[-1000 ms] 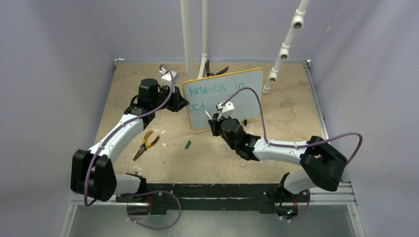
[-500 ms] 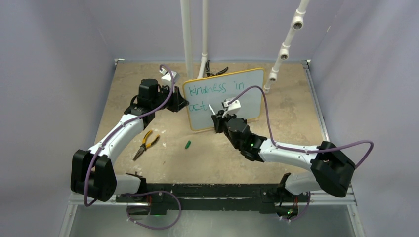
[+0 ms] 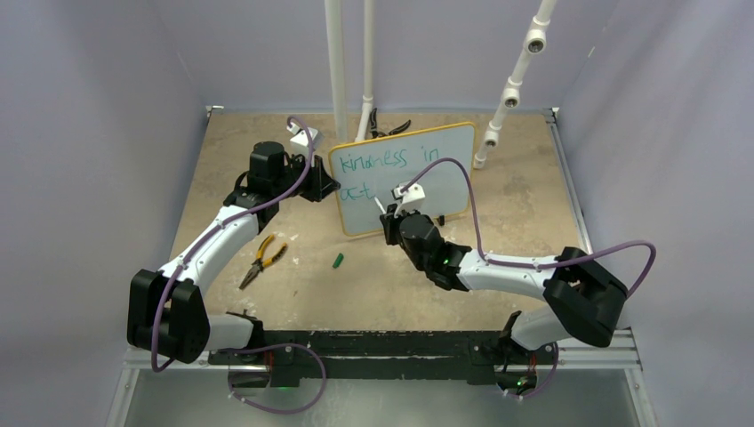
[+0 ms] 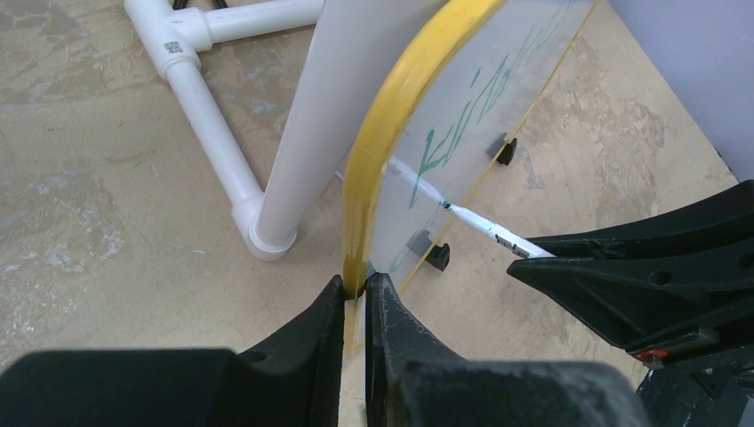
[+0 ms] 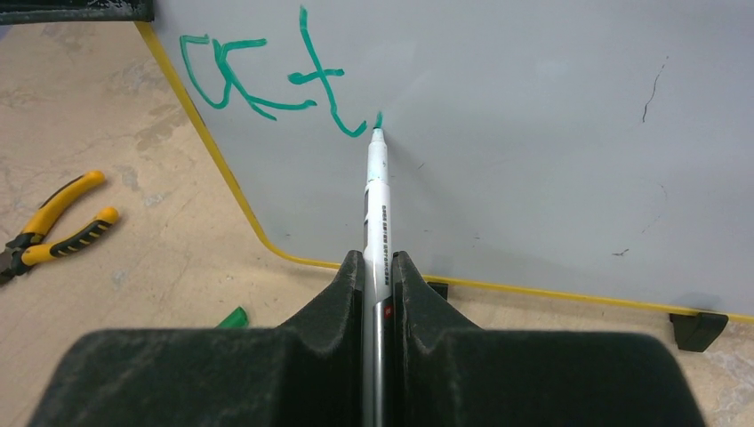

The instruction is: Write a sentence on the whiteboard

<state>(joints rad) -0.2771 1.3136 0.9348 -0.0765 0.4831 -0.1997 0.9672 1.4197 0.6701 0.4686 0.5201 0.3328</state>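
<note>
The whiteboard stands upright at the back middle, yellow-framed. Teal lettering reads "kindness in" on top and "act" below. My left gripper is shut on the board's left yellow edge. My right gripper is shut on a white marker pen. The pen's green tip touches the board just right of the "t", beside a small fresh mark. The pen also shows in the left wrist view and in the top view.
Yellow-handled pliers and a green marker cap lie on the tan table left of the board. White pipes stand behind the board, with more at the right. Black pliers lie behind the board.
My right arm swung out right, then came back left. The pen tip now sits on the board after the "t". The left arm has not moved.
</note>
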